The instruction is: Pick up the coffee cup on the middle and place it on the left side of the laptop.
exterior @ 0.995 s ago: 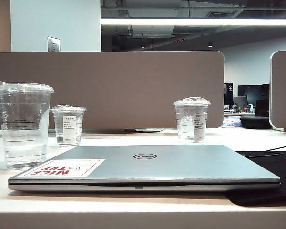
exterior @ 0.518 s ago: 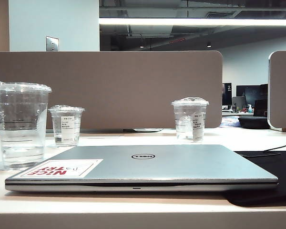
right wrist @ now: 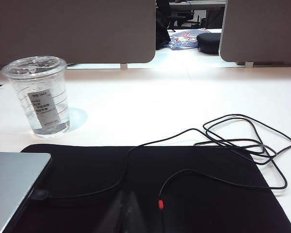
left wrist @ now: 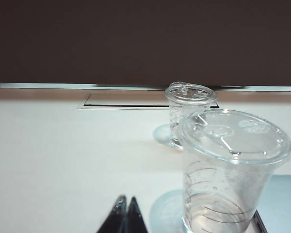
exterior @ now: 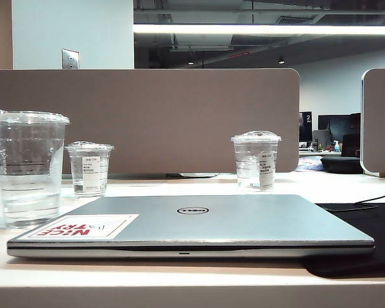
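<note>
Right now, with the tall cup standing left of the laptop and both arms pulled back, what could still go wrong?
1. The coffee cup holds liquid and stands close to the laptop; a bump could spill onto it.
2. The shut left gripper sits low beside the cup, so a sideways swing might clip it.
3. Near the shut right gripper, the loose black cable on the black mat could snag.

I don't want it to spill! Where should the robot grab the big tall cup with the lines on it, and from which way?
Probably around the middle of the coffee cup, from its open table side. It stands upright with water low inside, the wall narrows downward, and the laptop sits close on its other side. The left gripper, shut, is low beside it; the right gripper, shut, is over the black mat.
</note>
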Robot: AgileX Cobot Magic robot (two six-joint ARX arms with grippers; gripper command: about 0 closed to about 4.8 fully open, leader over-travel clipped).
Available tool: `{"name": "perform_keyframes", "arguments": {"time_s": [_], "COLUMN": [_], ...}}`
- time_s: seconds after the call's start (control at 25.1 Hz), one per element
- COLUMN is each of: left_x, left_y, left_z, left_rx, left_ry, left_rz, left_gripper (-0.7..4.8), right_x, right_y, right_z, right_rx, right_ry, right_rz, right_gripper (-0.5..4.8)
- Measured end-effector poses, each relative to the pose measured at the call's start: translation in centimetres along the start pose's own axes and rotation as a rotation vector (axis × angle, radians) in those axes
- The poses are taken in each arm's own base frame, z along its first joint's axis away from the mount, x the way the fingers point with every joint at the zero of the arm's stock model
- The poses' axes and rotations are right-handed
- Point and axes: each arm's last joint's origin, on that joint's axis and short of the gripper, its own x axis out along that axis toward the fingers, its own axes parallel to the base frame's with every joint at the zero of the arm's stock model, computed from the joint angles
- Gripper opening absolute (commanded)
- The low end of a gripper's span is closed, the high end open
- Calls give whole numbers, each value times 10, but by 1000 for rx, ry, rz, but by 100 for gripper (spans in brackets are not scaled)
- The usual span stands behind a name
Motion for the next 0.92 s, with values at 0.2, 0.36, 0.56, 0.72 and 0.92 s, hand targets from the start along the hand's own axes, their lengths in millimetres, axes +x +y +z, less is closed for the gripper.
{"name": "perform_keyframes", "arguments": {"time_s": [0.2,0.36,0.56,0.72,0.92], "left_x": [0,0,0,0,0], "left_y": [0,0,0,0,0], "left_z": [0,0,0,-1,-1], "left_rx": [-8,-8,-11,-11,-11], "left_ry": [0,0,0,6,8], "left_rz": [0,0,0,0,0], "left_gripper": [-3,-3,-3,-3,-3], "right_x": [0,0,0,0,0], "right_y": [0,0,0,0,0], "right_z": [0,0,0,0,0], "right_rx": [0,0,0,0,0], "right_ry": [0,0,0,0,0], "right_rz": [0,0,0,0,0], "right_gripper": [-5,-5,-5,-5,-5]}}
